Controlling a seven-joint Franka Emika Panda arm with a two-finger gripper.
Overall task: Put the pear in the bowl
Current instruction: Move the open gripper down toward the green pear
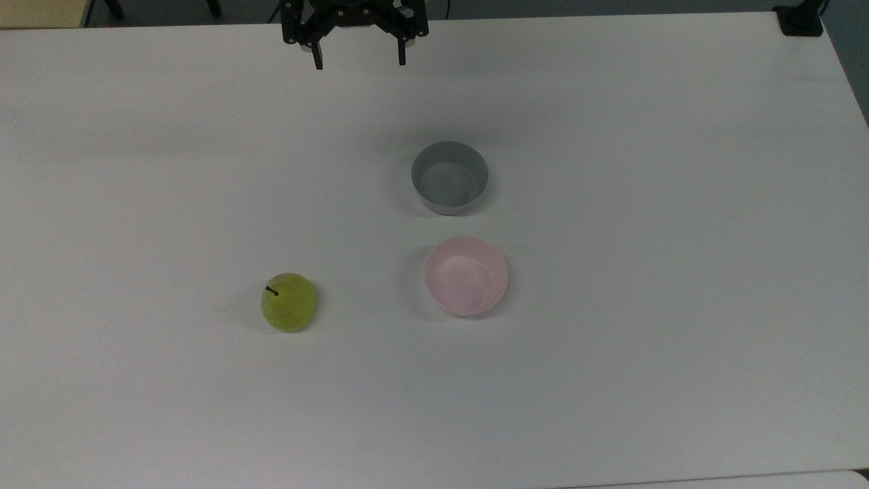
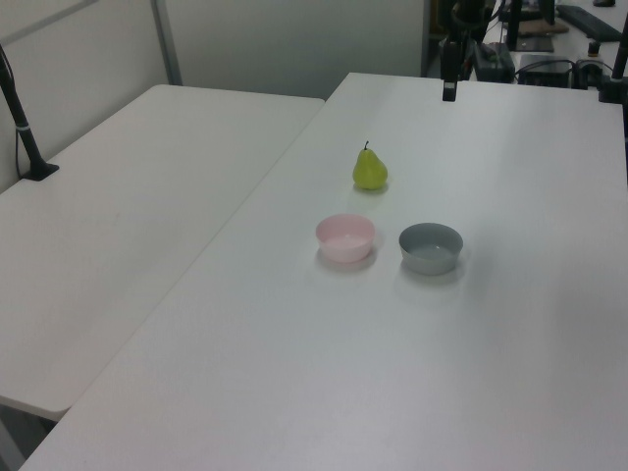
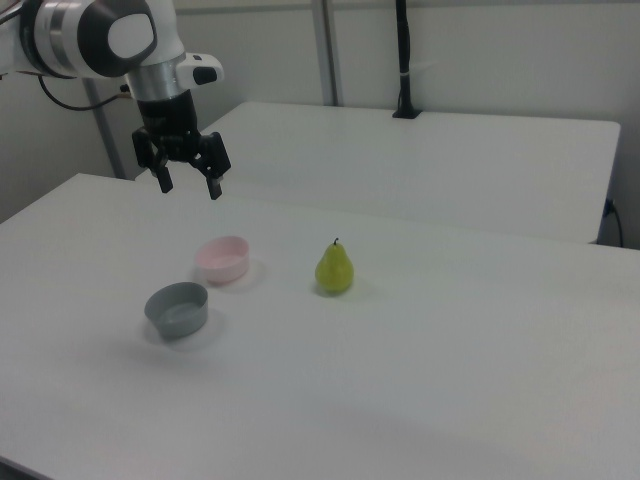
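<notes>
Grey bowl (image 3: 177,308) is closest, pink bowl (image 3: 224,258) just behind, pear (image 3: 335,269) upright on the table (image 3: 450,380) well apart. Looks smooth, light, slippery; I'd grab its fat belly. Jaws (image 3: 187,184) hang wide, empty.

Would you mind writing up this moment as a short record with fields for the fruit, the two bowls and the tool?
pear: yellow-green pear, upright on the white table, apart from both bowls
target bowl: pale pink bowl, empty, at the pear's right in the top view
other bowl: grey bowl, empty, beside the pink one, not touching it
tool: black two-finger tool, open, holding nothing, raised above the table's far edge in the top view
task state: pear not yet picked up
</notes>
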